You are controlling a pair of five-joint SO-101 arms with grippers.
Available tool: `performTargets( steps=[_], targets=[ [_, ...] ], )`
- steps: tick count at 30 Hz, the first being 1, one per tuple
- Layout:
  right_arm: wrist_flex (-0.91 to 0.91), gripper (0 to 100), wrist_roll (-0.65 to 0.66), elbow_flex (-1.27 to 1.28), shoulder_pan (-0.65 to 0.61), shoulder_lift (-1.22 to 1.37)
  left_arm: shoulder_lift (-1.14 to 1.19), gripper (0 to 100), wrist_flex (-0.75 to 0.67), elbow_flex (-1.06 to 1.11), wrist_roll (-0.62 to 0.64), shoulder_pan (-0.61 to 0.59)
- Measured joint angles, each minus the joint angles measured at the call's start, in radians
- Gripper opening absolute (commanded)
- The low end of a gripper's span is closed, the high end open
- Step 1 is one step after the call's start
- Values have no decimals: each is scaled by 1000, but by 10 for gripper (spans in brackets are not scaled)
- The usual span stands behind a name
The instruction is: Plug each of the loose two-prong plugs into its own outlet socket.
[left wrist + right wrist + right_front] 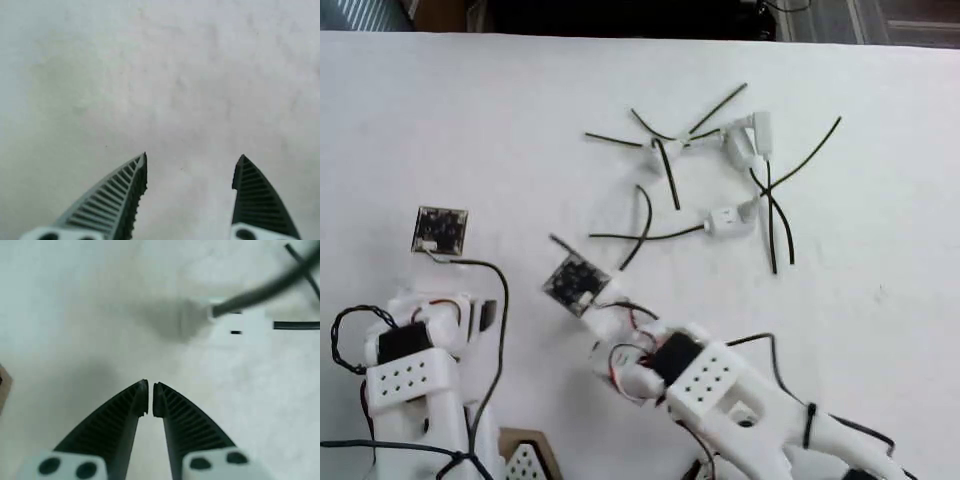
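- My left gripper (194, 167) hangs over bare table (150, 75), fingers spread wide, empty.
- My right gripper (150, 396) has its tips pressed almost together, pinching nothing.
- A white plug (197, 315) on a black cord (265, 287) lies just beyond the right gripper.
- From the high view, the loose plugs (728, 218) lie tangled among cords, close to the right arm.

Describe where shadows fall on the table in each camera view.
High view: the table is evenly lit, and the cables cast hardly any shadow. Left wrist view: no distinct shadow ahead of the left gripper. Right wrist view: a soft grey shadow lies beside the white connector, ahead of the right gripper.
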Motion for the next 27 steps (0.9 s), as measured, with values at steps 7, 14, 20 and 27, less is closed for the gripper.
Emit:
performTargets(
  steps=[7, 14, 20, 27],
  targets=[
    [-325, 18, -20, -21, -3, 313, 0, 275, 0, 0, 0, 0],
    [-485, 18, -26, -146, 252, 459, 0, 275, 0, 0, 0, 0],
    [-534, 18, -26, -172, 417, 420, 0, 275, 0, 0, 0, 0],
    [-308, 18, -26, -77, 446, 38, 0, 275, 0, -3, 0, 0]
  ],
)
